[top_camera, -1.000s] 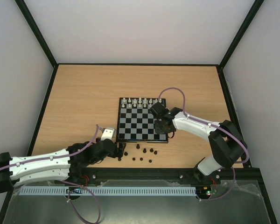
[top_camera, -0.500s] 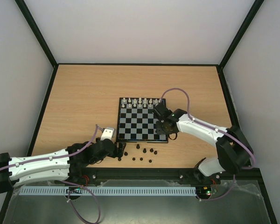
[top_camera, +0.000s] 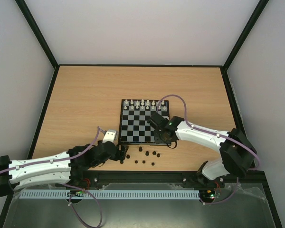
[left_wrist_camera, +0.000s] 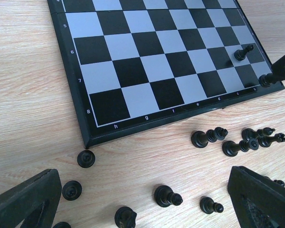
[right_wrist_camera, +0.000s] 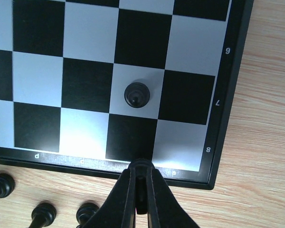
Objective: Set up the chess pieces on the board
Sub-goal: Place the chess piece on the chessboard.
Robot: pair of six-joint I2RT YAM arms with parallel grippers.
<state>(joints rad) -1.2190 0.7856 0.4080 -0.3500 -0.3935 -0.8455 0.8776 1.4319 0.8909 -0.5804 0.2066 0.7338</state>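
Note:
The board lies mid-table, with one black pawn standing on a light square near its right edge. My right gripper is shut on a black chess piece, held just above the board's near border by the right corner. Several loose black chess pieces lie and stand on the wood in front of the board. My left gripper hovers open over them near the board's left corner, with nothing between its fingers.
White pieces fill the board's two far rows. A black frame edges the wooden table, with white walls on three sides. The right arm's purple cable loops over the board's far right corner.
My right gripper has swung left and toward the near edge of the board, staying shut on its piece. The left arm has not moved.

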